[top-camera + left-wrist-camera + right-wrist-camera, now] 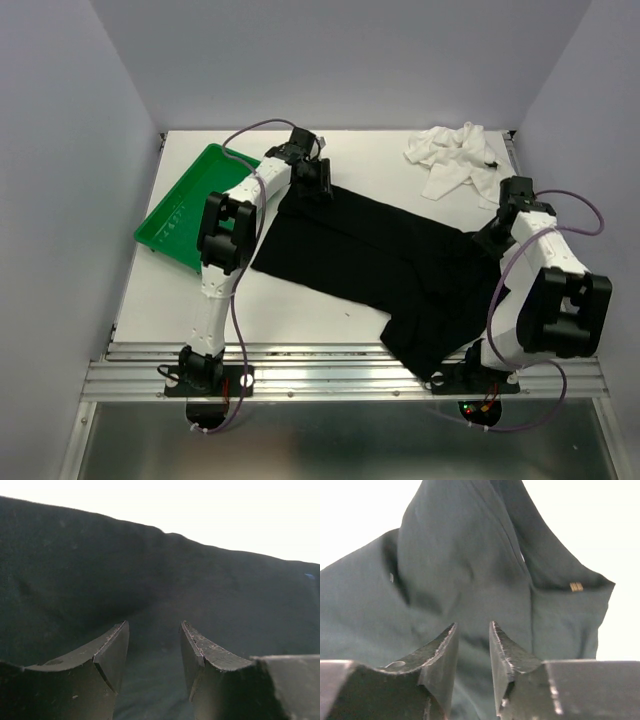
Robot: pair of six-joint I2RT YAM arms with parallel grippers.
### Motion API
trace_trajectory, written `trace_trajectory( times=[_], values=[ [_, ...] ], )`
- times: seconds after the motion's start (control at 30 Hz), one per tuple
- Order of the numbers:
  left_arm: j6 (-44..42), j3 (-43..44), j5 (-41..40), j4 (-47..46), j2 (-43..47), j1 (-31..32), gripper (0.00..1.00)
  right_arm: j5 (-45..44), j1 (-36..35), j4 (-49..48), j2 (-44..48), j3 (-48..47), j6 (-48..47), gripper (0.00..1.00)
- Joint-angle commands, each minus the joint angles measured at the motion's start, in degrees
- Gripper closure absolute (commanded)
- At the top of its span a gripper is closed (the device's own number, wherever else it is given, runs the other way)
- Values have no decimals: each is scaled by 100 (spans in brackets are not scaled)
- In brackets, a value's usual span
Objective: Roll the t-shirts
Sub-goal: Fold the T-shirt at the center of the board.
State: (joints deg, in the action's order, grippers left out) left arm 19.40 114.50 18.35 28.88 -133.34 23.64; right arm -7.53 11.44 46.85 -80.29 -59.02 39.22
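The black t-shirt (380, 260) lies spread across the middle of the table, and its lower right part hangs over the front rail. The white t-shirt (452, 155) lies crumpled at the back right. My left gripper (322, 188) is at the black shirt's far left corner. In the left wrist view it (154, 625) is open, low over black cloth (150, 570). My right gripper (490, 235) is at the shirt's right edge. In the right wrist view it (472, 625) is narrowly open, with the black cloth (460, 555) rising in a fold just ahead of the tips.
The green plastic tray (190, 205) sits at the back left, tilted, next to my left arm. A metal rail (300, 370) runs along the table's front edge. Grey walls close in on both sides and the back.
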Motion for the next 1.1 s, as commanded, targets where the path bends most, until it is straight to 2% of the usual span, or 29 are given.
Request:
trace_trajectory(
  times=[0.0, 0.2, 0.43, 0.63, 0.8, 0.93, 1.07],
  values=[
    [-15, 275, -94, 91, -60, -61, 44, -328, -37, -720, -766, -512, -72, 65],
    [3, 275, -139, 126, -289, -166, 45, -512, 103, -1046, -1865, -944, -204, 68],
    [90, -32, -270, 126, -394, -351, 45, -768, 437, -1265, -2482, -875, -319, 68],
    [126, -437, -314, 56, -368, -483, 45, -916, 561, -1547, -2158, -180, -249, 68],
    [152, -656, -358, -14, -307, -509, 45, -926, 561, -1775, -1483, 285, -29, 68],
    [152, -666, -393, -6, -228, -518, 45, -1083, 561, -1794, -1042, 269, -81, 68],
    [134, -569, -280, -23, -52, -518, 45, -1084, 561, -1732, -1023, 76, -283, 67]
  ],
)
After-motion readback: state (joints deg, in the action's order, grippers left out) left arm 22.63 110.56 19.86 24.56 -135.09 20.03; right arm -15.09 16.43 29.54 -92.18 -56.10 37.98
